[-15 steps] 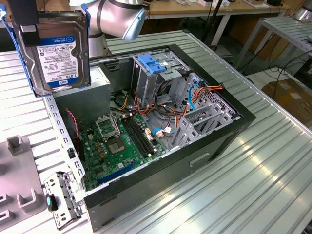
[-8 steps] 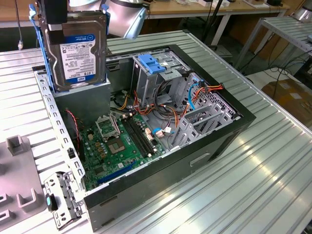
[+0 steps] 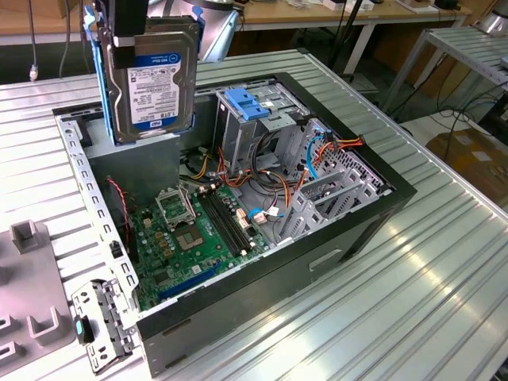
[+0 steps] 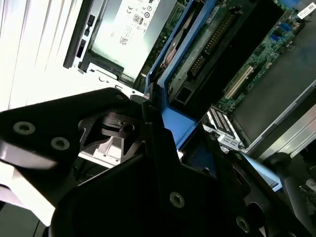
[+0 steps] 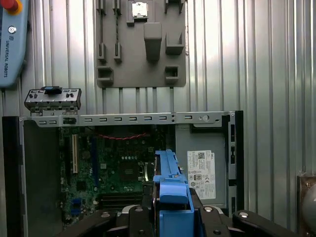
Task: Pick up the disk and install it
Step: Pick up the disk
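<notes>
Above the open computer case (image 3: 317, 270) on the table (image 3: 444, 302), the gripper (image 3: 133, 55) holds the disk (image 3: 155, 87) upright, fingers (image 3: 127, 32) clamped on it; the case contains a green motherboard (image 3: 190, 238), a drive cage (image 3: 254, 119) and a power supply (image 5: 205, 173).

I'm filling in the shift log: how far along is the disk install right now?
Done: the pick-up. The disk is off the table, clamped upright between the jaws of the gripper. In hand: it hangs above the open computer case, near the power supply. Left: the install itself. The disk sits in no bay yet, and the metal drive cage is apart from it.
</notes>
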You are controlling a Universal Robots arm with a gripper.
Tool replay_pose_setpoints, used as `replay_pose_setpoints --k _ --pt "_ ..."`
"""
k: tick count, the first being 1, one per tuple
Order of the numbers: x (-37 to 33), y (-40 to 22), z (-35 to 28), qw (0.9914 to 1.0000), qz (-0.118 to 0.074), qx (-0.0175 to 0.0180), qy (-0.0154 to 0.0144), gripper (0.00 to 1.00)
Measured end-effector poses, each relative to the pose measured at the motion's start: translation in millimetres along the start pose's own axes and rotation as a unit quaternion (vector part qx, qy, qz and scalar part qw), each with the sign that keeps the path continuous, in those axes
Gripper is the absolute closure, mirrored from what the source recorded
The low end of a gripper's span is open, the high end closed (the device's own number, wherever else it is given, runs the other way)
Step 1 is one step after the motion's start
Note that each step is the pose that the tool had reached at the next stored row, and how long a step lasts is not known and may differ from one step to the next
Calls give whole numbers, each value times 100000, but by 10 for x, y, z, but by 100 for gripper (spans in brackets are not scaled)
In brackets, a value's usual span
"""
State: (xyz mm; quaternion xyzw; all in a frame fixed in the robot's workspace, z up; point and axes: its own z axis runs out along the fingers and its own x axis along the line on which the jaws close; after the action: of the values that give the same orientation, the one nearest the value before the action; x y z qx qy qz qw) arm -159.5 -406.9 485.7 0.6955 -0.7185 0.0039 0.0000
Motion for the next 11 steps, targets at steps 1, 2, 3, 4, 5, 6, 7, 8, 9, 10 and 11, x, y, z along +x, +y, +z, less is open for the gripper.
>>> replay_pose_setpoints --k 1,2,3,4,5,6,7,8,9,10,11 --pt "1 -29 0 100000 7 1 -1 63" --pt "1 -47 1 100000 17 3 -3 63" --pt "3 -58 0 100000 29 1 -2 63" --pt "6 -65 1 100000 40 6 -6 63" --pt "13 -70 1 100000 44 3 -5 63" --pt "25 -72 1 100000 59 -2 -2 63" --pt "40 -73 1 100000 89 1 -2 63" --pt "82 -76 2 100000 180 -1 -1 63" --pt "116 -79 3 100000 267 3 -4 63" --pt "145 -90 4 99999 338 4 -6 63" --pt "156 -102 5 99999 365 1 -1 63"
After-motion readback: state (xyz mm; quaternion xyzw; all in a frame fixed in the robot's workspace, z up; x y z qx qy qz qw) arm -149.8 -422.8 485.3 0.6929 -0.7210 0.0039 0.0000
